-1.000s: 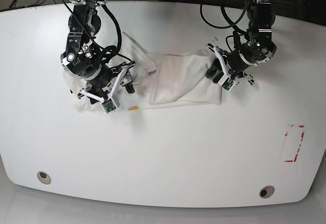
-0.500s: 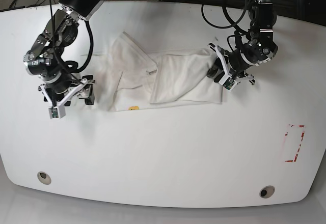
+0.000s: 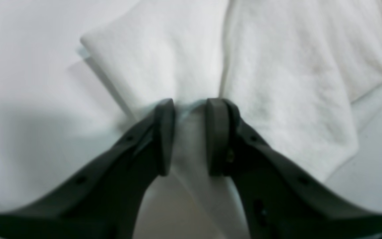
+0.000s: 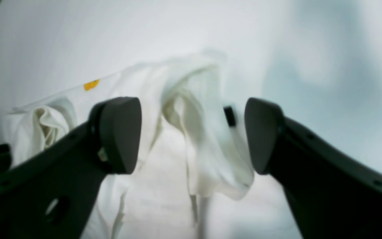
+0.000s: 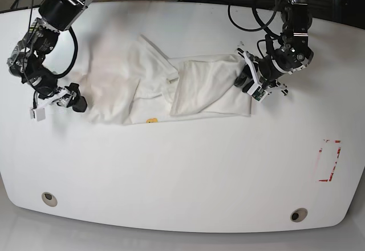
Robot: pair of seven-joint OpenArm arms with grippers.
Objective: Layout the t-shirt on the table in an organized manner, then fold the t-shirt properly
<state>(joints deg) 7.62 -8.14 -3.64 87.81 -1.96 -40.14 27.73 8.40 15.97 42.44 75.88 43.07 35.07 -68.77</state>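
No text can be read anywhere; the small yellow mark (image 5: pixel 150 120) on the t-shirt (image 5: pixel 199 88) is too small to read.

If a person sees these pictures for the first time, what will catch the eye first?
First is the white t-shirt, lying crumpled across the upper middle of the glossy white table. The left gripper pinches the shirt's edge on the base view's right, while the right gripper hangs open beside the shirt's other end. A small red tape outline marks the table's right side.
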